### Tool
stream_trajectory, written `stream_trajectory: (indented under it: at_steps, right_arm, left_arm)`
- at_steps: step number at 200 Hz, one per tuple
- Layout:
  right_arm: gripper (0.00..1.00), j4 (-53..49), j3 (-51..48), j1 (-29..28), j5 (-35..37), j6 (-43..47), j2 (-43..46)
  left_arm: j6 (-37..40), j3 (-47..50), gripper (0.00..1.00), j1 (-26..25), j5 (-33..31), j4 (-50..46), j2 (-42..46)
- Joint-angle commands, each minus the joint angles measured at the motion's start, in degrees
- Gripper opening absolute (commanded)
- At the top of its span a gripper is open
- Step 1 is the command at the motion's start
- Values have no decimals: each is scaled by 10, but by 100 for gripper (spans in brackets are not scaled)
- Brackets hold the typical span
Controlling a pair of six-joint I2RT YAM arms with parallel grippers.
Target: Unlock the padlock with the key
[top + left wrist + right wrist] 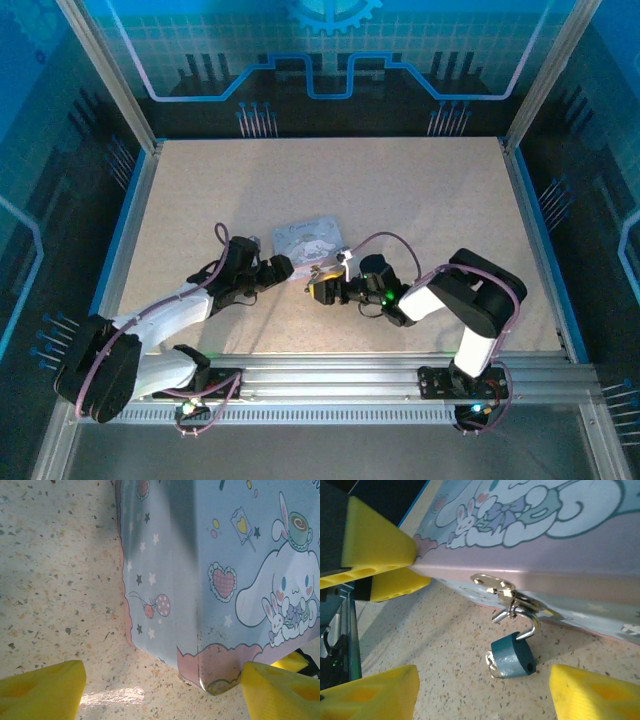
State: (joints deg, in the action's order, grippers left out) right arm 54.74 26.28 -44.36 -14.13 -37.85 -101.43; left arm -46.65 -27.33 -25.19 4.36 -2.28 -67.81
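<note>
The padlock (513, 658) has a dark blue body and hangs by its silvery shackle (532, 625) from the hasp (502, 591) of the lavender cartoon tin (555, 545). One shackle end stands free of the body. The small pale key (491, 663) sticks out of the body's underside. My right gripper (482, 695) is open, its yellow fingers (370, 695) on either side just short of the padlock, holding nothing. My left gripper (160, 695) is open too, with the tin's near corner (215, 677) against its right finger (280, 690). From above, both grippers (285, 268) (322, 288) meet at the tin's front edge.
The tin (310, 240) lies near the middle of the speckled table (420, 200). The left gripper's yellow fingers (375, 545) sit at the tin's corner, away from the padlock. An aluminium rail (330, 380) runs along the near edge, with frame posts and blue walls around.
</note>
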Motion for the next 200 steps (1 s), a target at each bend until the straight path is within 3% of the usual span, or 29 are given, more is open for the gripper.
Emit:
stream_trajectory:
  at_steps: [1, 96, 200]
  right_arm:
    - [70, 36, 19, -6, 7, -10, -20]
    - [68, 91, 43, 6, -18, -21, -76]
    - [52, 113, 31, 13, -40, -21, -84]
  left_arm:
    - [-8, 15, 82, -6, -1, -7, -1]
    - [-10, 11, 82, -7, 0, -3, -9]
    - [-12, 10, 82, -8, 0, -1, -14]
